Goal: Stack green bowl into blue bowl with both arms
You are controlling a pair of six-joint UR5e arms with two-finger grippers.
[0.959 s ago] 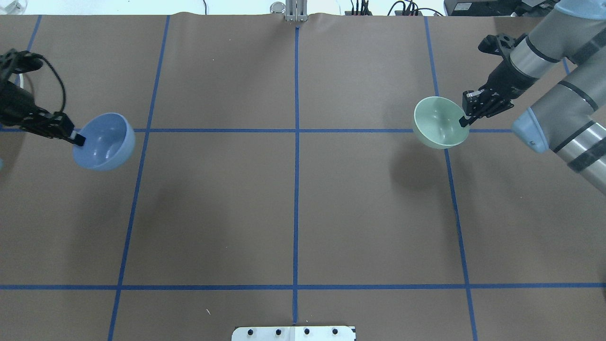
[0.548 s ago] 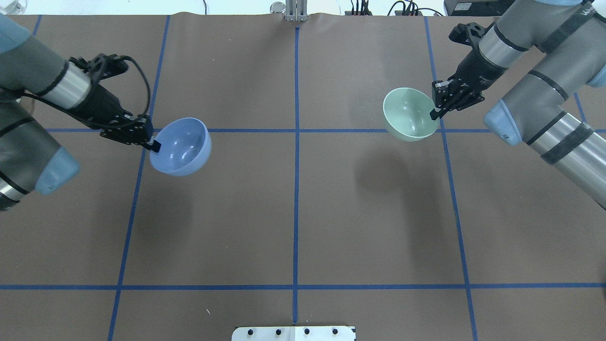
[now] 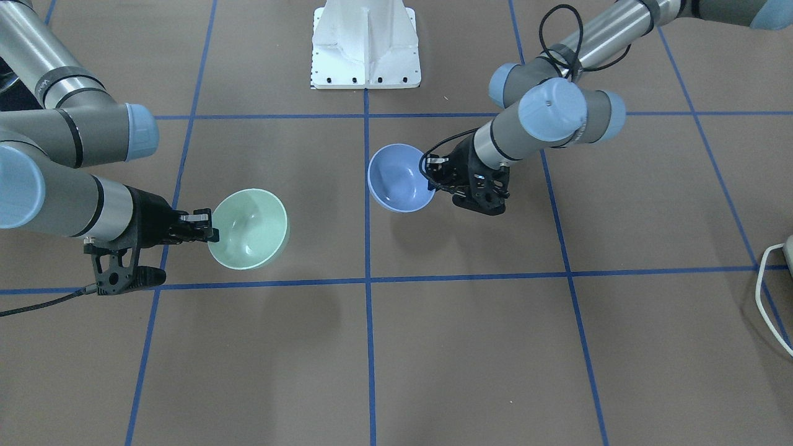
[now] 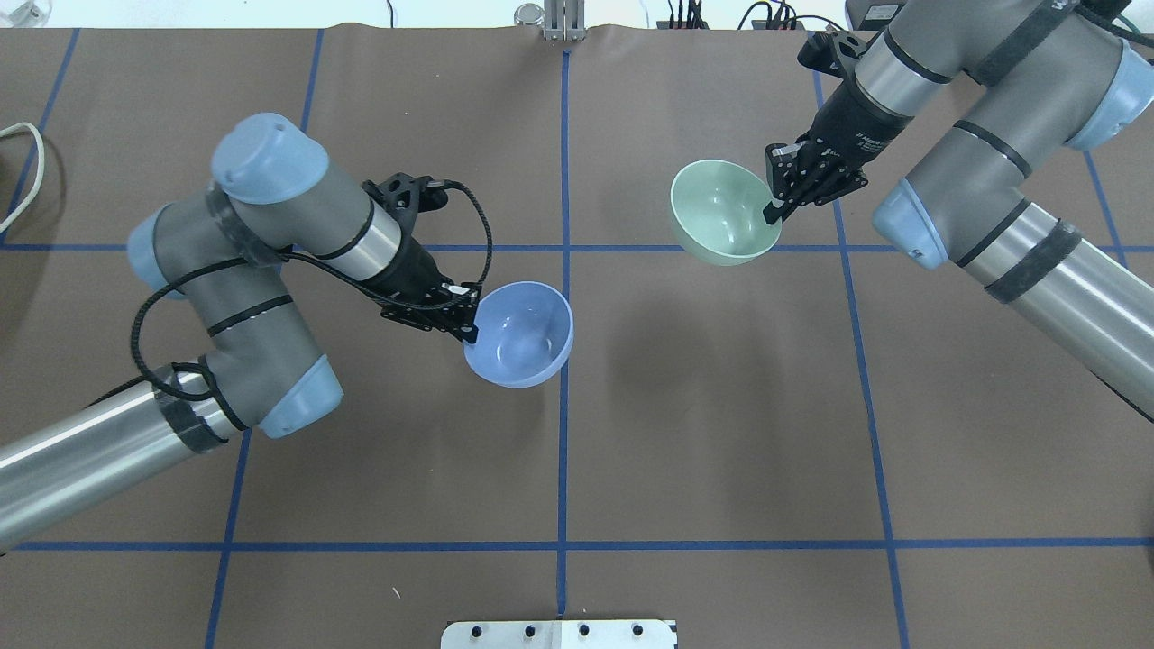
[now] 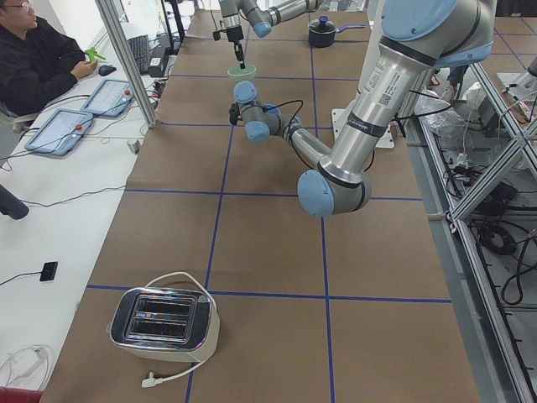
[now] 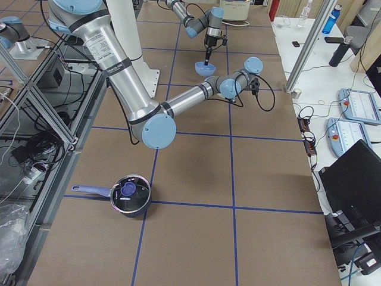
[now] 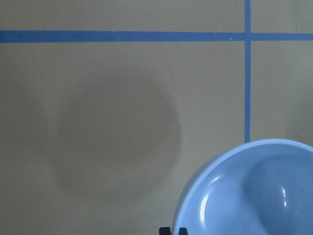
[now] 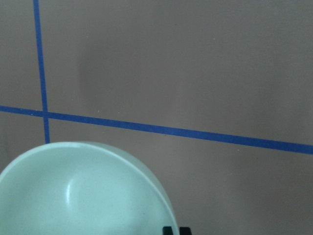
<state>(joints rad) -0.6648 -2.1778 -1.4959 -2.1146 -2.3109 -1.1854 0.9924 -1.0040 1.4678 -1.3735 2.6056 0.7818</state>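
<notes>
Nearest the robot, the blue bowl [image 4: 521, 333] is held off the counter [image 4: 721, 433], just to the left of the middle tape line [image 4: 563, 469]. Its rim is pinched on the robot's left side by the left fingers [image 4: 470, 334], and its mouth is turned up. A soft shadow [image 7: 115, 139] is seen on the counter below it, so it is judged to be in the air and not set down. Farther off and to the right, the green bowl [image 4: 721, 212] is pinched at its rim in the same way by the right fingers [image 4: 773, 214], and it too is carried clear of the counter, mouth up. The two bowls are well apart, with bare counter between them. The step in hand is judged to be the bringing together of the bowls. Next, the blue bowl is to be steadied or set down level. The green bowl is then to be brought over it, centred, lowered inside, and only then let go
</notes>
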